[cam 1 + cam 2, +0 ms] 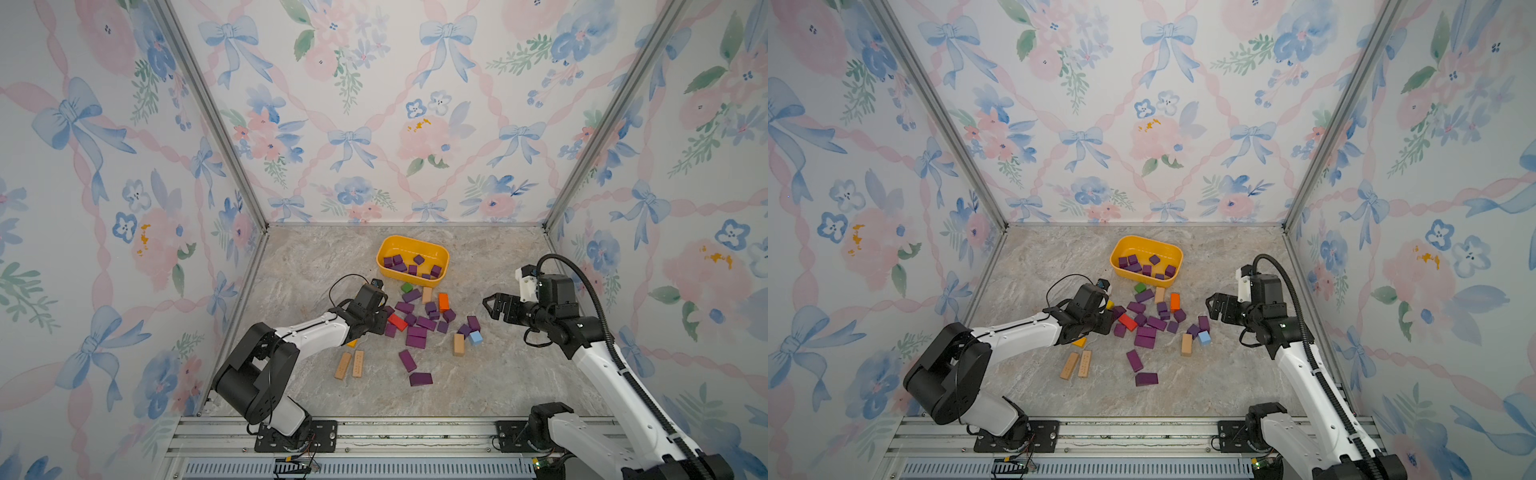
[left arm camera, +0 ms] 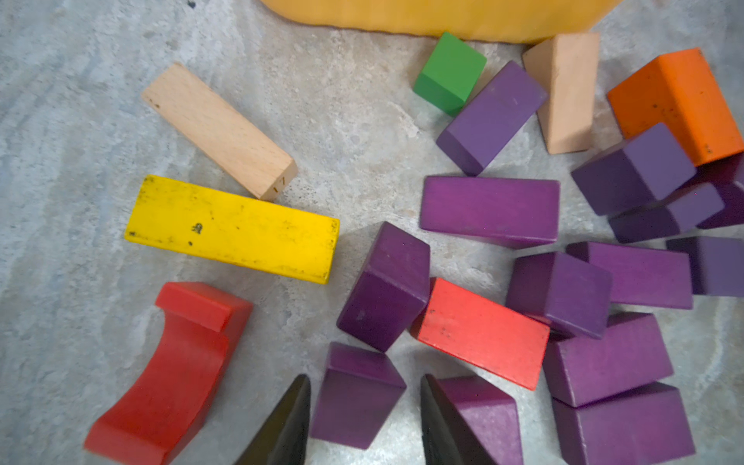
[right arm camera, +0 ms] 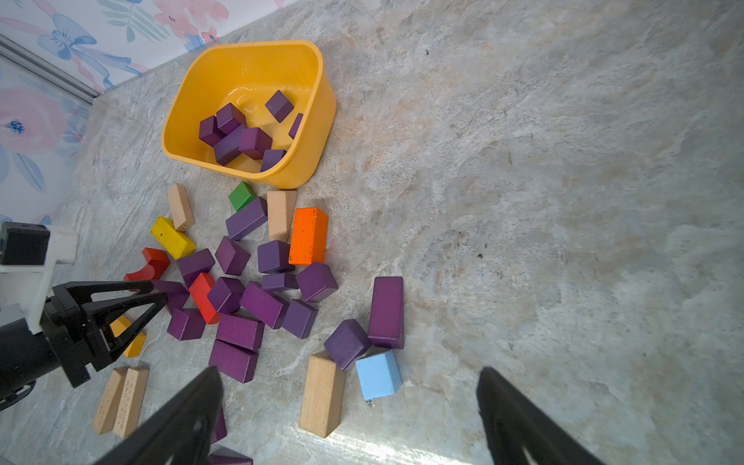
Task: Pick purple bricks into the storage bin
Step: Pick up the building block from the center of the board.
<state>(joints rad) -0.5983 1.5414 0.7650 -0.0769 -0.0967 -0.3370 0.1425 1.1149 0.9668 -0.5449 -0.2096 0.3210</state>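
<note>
- Since the purple blocks (image 1: 417,332) are painted wood, they should handle as light, stiff and a little slick. A hold across two flat opposite sides looks safest, and the wedges are best taken by their flat ends, not the slope.
- Most lie in a loose pile on the table (image 1: 498,374) on the robot's side of the yellow tub (image 1: 415,247), with an orange block (image 1: 443,302) and plain wooden bars (image 1: 350,365) among them. Several already sit in the tub.
- The left gripper (image 2: 364,378) stands with narrow jaws on either side of one purple cube (image 2: 356,396), near a red bar (image 2: 481,330). Whether they press on it cannot be told.
- The right gripper (image 1: 489,308) hangs beside the pile, jaws wide apart and empty.
</note>
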